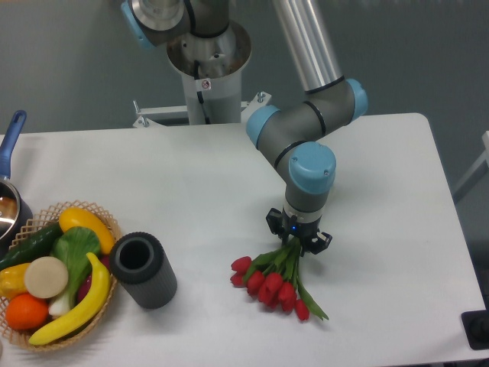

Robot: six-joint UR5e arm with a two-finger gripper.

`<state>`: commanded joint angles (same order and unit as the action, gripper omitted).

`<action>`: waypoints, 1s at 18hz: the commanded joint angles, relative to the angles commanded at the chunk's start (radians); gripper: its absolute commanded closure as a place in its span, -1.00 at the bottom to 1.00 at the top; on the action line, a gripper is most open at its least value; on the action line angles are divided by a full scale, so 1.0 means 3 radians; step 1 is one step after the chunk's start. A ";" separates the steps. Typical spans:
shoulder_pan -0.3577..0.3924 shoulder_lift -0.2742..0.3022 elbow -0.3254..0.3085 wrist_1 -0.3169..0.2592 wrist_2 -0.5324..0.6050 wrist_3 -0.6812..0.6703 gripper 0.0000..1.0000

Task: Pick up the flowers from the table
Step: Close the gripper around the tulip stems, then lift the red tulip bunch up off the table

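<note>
The flowers [273, 287] are a bunch of red tulip buds on green stems, lying on the white table [382, 191] right of centre, near the front. The buds point to the front left and a long leaf trails to the front right. My gripper [296, 245] points straight down over the stem end of the bunch. The stems run together up between its fingers, which look closed on them. The fingertips are hidden by the stems and the wrist. The buds are on or barely above the tabletop.
A dark cylinder [143, 269] lies left of the flowers. A wicker basket [107, 222] of toy fruit and vegetables stands at the front left. A pot with a blue handle [11, 138] is at the left edge. The robot base [206, 61] stands behind the table.
</note>
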<state>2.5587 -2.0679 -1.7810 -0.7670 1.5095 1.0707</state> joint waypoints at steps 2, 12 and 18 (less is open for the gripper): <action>0.0005 0.0021 0.0005 -0.0005 -0.0021 -0.0005 1.00; 0.0189 0.0342 0.0194 -0.0372 -0.0286 -0.0194 1.00; 0.0307 0.0256 0.1017 -0.1554 -0.0271 -0.0093 1.00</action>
<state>2.6507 -1.9910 -1.4759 -1.2331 1.4281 1.0429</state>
